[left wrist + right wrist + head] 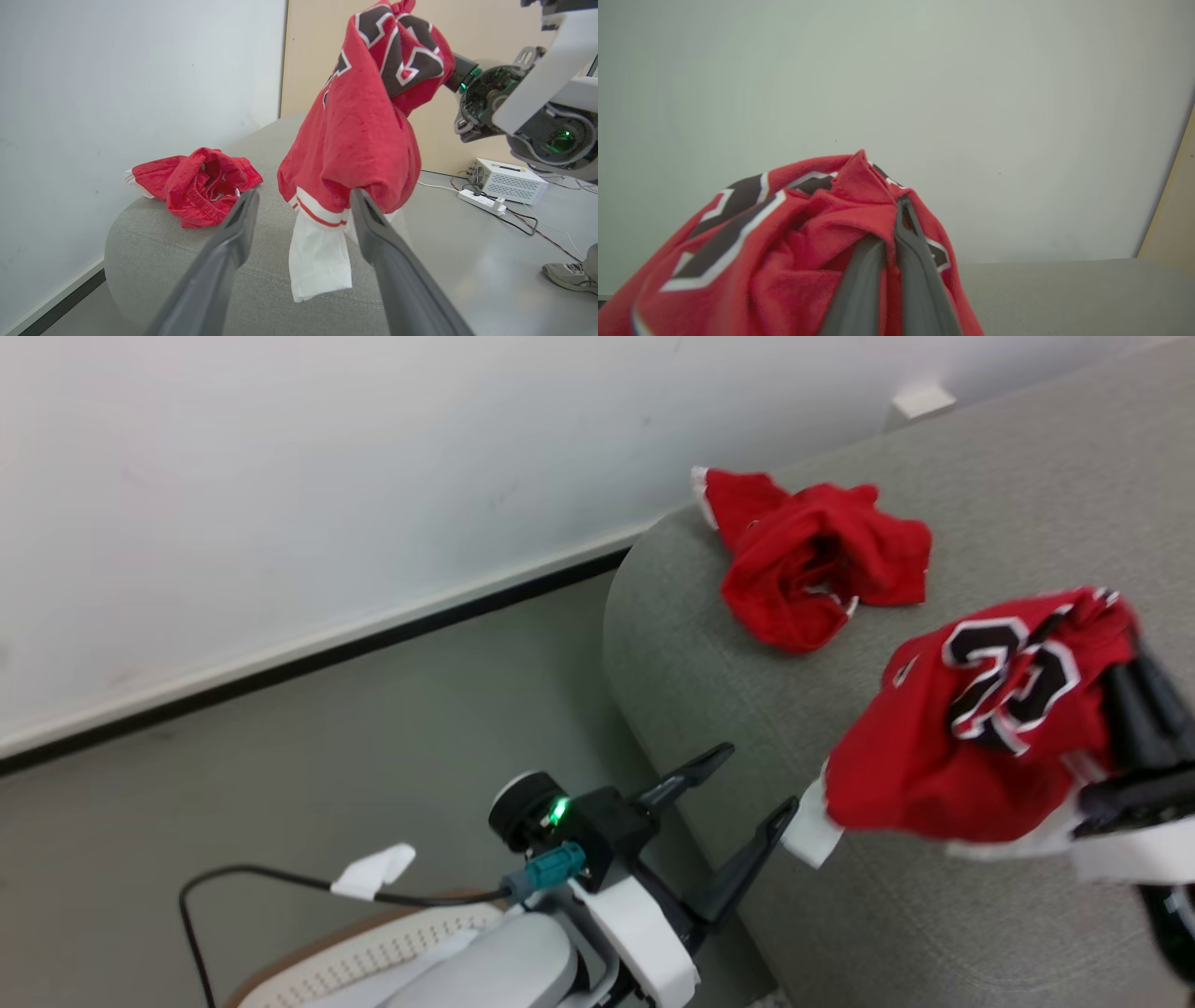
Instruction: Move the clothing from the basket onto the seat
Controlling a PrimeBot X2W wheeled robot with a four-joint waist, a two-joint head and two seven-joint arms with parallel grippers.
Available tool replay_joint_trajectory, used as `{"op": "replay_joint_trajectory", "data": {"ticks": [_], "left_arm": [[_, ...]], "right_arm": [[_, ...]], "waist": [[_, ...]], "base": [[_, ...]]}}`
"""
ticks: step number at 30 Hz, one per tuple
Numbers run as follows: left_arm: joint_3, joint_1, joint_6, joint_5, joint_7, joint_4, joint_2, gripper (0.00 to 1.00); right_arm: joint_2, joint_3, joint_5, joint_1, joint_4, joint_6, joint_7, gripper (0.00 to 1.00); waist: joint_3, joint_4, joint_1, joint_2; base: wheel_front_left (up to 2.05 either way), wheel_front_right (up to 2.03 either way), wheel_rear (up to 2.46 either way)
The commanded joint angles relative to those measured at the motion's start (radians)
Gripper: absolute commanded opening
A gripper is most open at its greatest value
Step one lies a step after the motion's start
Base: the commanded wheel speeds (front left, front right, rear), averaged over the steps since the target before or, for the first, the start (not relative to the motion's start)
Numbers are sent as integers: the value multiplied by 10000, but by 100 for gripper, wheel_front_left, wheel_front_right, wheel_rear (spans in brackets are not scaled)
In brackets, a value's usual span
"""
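Head view: one red garment [822,555] is laid on the seat [1027,476]. A numbered jersey [971,728] is pinched above it by the right end effector [896,228], not yet released. The left end effector [758,777] is spread, empty. The inside of the basket [373,952] is hidden.

Jersey [943,756]: red w/ black numerals edged white, white hem panel. Shorts [812,560]: red, white trim. Sofa seat [709,672]: lt grey. Basket [373,954]: white, brown rim.

Our left gripper [761,775] has two long dark tapered fingers [684,772]; behind it we see a white wrist shell [639,929], a round black housing [518,812] lit green, a teal connector [551,873], a black cable [252,875].
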Motion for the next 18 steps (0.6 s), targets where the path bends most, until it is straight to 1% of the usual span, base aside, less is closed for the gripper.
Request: {"op": "replay_joint_trajectory", "data": {"ticks": [1,3,5,7,10,13,18], "left_arm": [[33,-209,22,110,37,-33,75,100],[82,-386,70,199,83,-102,153,100],[111,-609,96,296,177,-227,203,100],[130,-818,115,390,258,-325,306,100],[169,-1198,145,581,430,-483,417,100],[165,-1488,148,697,554,-607,480,100],[224,-1776,214,770,592,-672,611,100]], "right_arm": [[-162,-247,-210,-361,17,-25,2,0],[-282,-605,-163,-704,25,-26,4,0],[-547,-1039,-143,-1092,139,-26,5,0],[-617,-1480,-42,-1500,224,-26,5,0],[-818,-2274,471,-2152,615,-26,7,0],[-1258,-2861,687,-2700,1346,-26,5,0],[-1981,-2989,647,-3335,2820,-26,5,0]], "waist": [[510,395,0,-1],[917,638,0,-1],[1436,906,0,-1],[1933,1157,0,-1],[2764,1565,0,-1],[3449,1999,0,-1],[4230,2582,0,-1]], "base": [[0,0,0],[0,0,0],[0,0,0],[0,0,0],[0,0,0],[0,0,0],[0,0,0]]}}
